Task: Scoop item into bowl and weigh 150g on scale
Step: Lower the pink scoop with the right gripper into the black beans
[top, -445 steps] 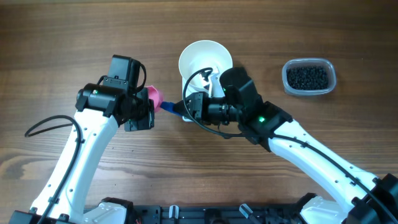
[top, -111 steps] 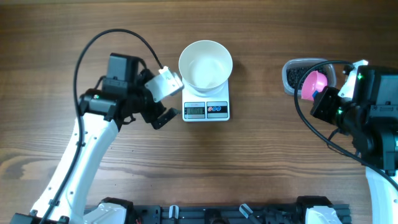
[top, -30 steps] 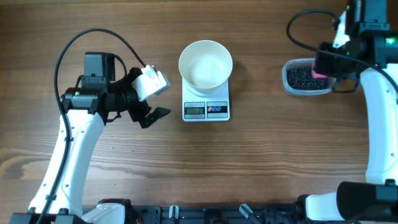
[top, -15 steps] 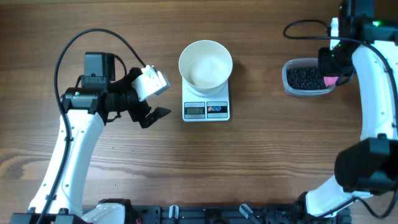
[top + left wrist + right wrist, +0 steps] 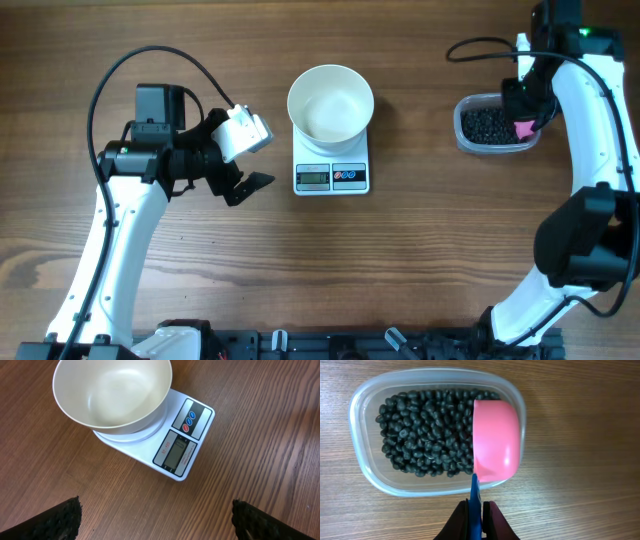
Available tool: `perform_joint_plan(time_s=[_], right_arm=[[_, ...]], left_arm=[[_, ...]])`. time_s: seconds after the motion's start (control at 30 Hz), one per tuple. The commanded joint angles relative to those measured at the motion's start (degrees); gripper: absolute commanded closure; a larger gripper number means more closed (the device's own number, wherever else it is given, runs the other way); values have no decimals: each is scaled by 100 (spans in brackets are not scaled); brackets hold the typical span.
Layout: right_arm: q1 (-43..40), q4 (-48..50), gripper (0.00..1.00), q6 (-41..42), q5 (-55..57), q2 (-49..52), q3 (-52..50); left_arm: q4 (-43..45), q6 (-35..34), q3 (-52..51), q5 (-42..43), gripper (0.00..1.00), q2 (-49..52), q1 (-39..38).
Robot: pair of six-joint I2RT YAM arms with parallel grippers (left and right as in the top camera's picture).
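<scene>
Overhead, the bowl [image 5: 331, 103] sits on the scale [image 5: 331, 177], with the left end effector [image 5: 254, 156] wide open beside them. The left wrist view looks down on both. The right wrist view shows the right end effector [image 5: 475, 508] clamped on the handle of a pink scoop [image 5: 495, 442], over beans [image 5: 420, 430] in a tub [image 5: 360, 460].

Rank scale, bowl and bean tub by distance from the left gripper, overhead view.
1. Scale, just right of the left gripper.
2. Bowl, on the scale's far half.
3. Clear tub, far right.
</scene>
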Motion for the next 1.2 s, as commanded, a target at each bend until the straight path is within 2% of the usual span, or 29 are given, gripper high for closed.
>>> perform_joint_plan(time_s=[0.0, 0.17, 0.37, 0.47, 1.17], right_arm=[[-72, 2, 96, -87, -579, 186, 63], [-352, -37, 96, -90, -1355, 225, 59], [-479, -229, 96, -116, -1539, 472, 57], [-479, -273, 96, -203, -2068, 695, 57], [-542, -570, 96, -216, -2850, 758, 59]], left_arm=[[13, 118, -13, 24, 0, 39, 28], [13, 118, -13, 24, 0, 39, 28], [13, 118, -13, 24, 0, 39, 28], [13, 118, -13, 24, 0, 39, 28], [13, 116, -13, 24, 0, 39, 28]])
